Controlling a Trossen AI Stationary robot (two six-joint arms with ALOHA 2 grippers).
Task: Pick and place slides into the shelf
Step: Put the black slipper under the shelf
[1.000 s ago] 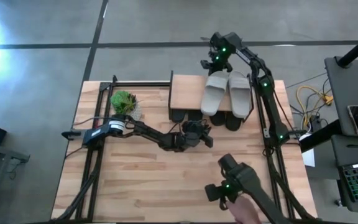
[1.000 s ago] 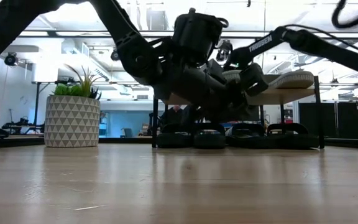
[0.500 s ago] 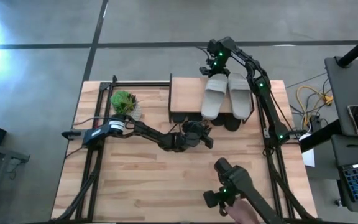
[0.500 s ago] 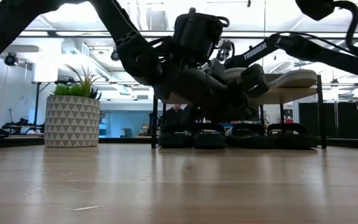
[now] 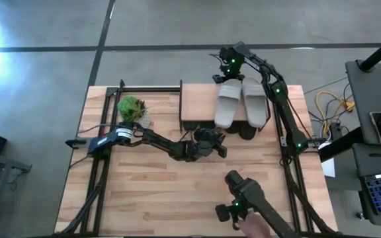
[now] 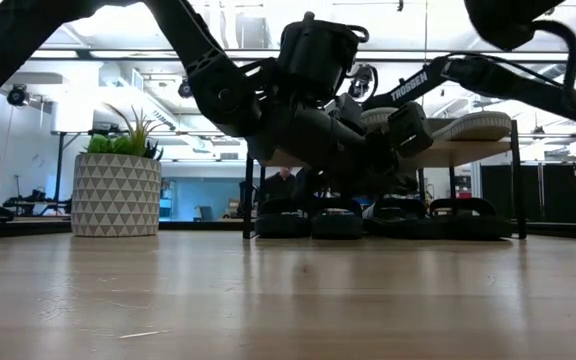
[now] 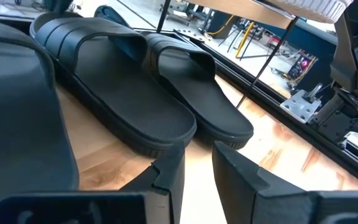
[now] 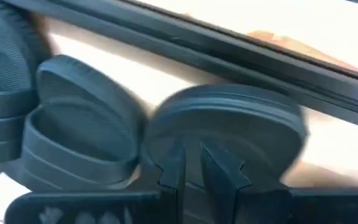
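Risk first. Left hand [image 5: 207, 139] low on the worktop [image 5: 144, 192], just in front of the shelf's [image 5: 197, 99] near side, fingers apart and clamped on nothing, pointing at the black slides [image 7: 129, 99] underneath. Pushed further in, could shove that pair out past the far edge of the worktop, or jam against a thin black frame leg and shift the whole shelf.

Right hand [image 5: 229, 61] down behind the shelf, right at the black slides underneath. Cannot tell whether fingers apart or together. Pulled away carelessly, could drag a black slide along the worktop. Grey slides' heels already overhanging the plank's near edge, so likely to tip one off onto the worktop with only a small tug. Rubber soles probably grippy, so more likely to snag than to slip free.

Counting next. Slides: six, all at the shelf near the worktop's far edge.
- Light grey: two, side by side on the right half of the plank.
- Black: four, in a row beneath the plank, seen best from the low view.

Shelf: one. Potted plant [image 5: 132, 109]: one, beside the shelf's left end.
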